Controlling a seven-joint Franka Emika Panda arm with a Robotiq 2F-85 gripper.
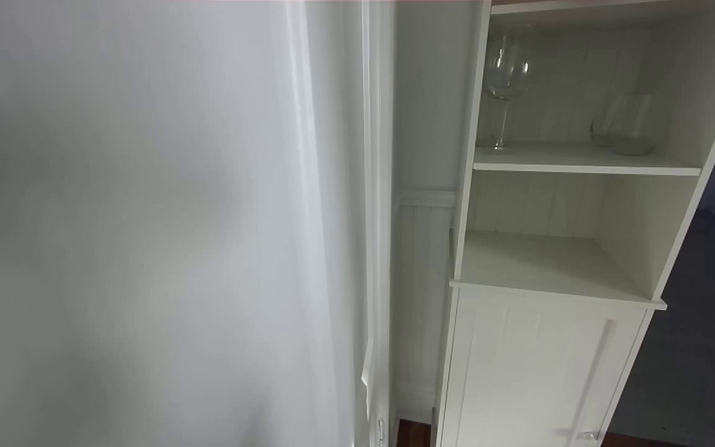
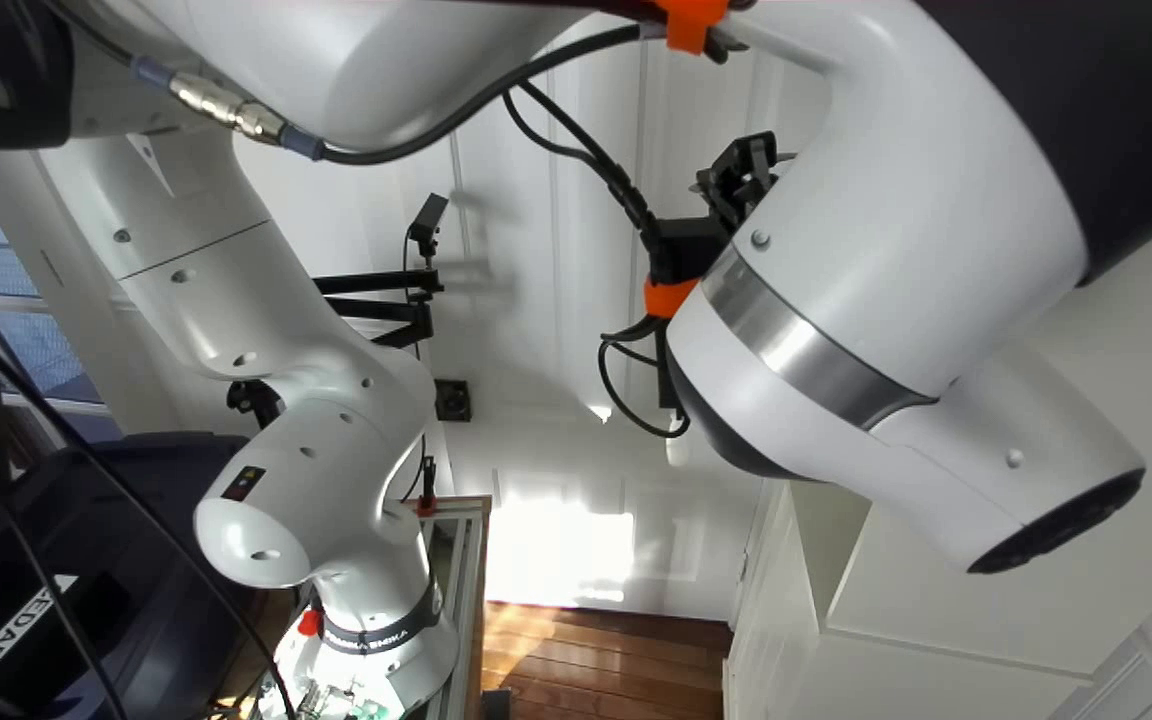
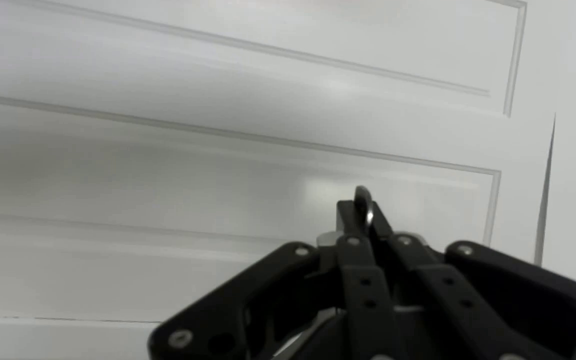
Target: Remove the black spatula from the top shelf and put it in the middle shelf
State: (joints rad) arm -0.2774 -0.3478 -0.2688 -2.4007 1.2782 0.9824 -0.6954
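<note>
Plainly, 1 wineglass on middle shelf

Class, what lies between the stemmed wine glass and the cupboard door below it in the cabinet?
In an exterior view, going down: the middle shelf under the glass, then an open compartment and its floor board.

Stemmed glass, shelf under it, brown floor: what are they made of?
Stemmed glass: likely clear, shiny glass; see-through with bright glints. Shelf: smooth, white, no visible grain; perhaps painted wood or laminate. Floor: smooth-looking brown planks with seams, probably wood.
</note>
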